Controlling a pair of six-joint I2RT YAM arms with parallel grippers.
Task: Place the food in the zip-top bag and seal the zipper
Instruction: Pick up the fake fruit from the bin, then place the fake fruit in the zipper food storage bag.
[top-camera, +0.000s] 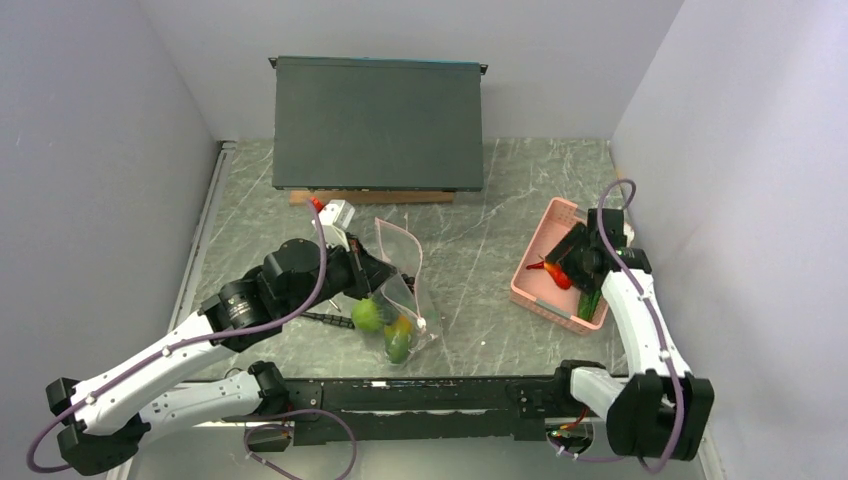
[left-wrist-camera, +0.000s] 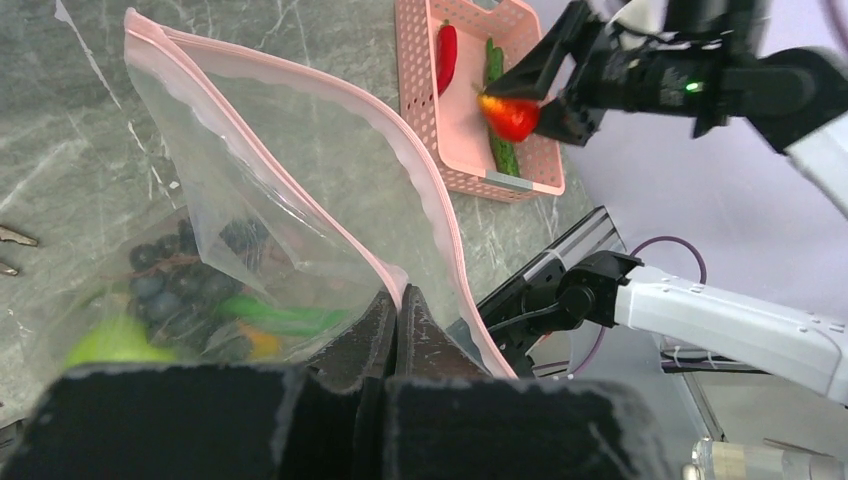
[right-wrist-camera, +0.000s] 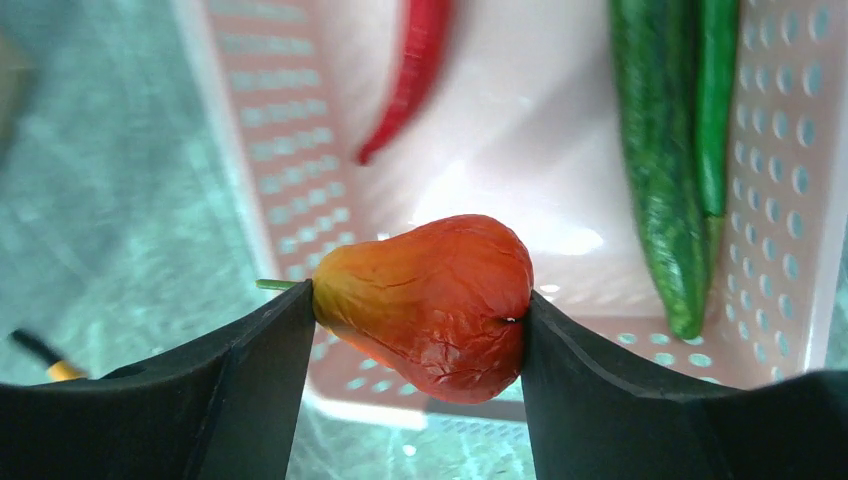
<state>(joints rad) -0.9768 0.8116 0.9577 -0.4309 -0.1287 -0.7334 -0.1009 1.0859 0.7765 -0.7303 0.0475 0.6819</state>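
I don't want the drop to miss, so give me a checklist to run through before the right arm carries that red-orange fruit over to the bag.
1. Hold of the right gripper on the red-orange fruit: ok, pinched between both fingers.
2. Fruit above the pink basket rim: ok, it seems.
3. Grip of the left gripper on the zipper strip: ok, shut on it.
4. Mouth of the bag gaping: ok.
5. Room inside the bag: ok.
6. Basket emptied: not ok, chili and cucumber lie in it.

We've got a grey marbled table here: big dark panel at the back, pink basket on the right, zip-top bag sitting near the front.
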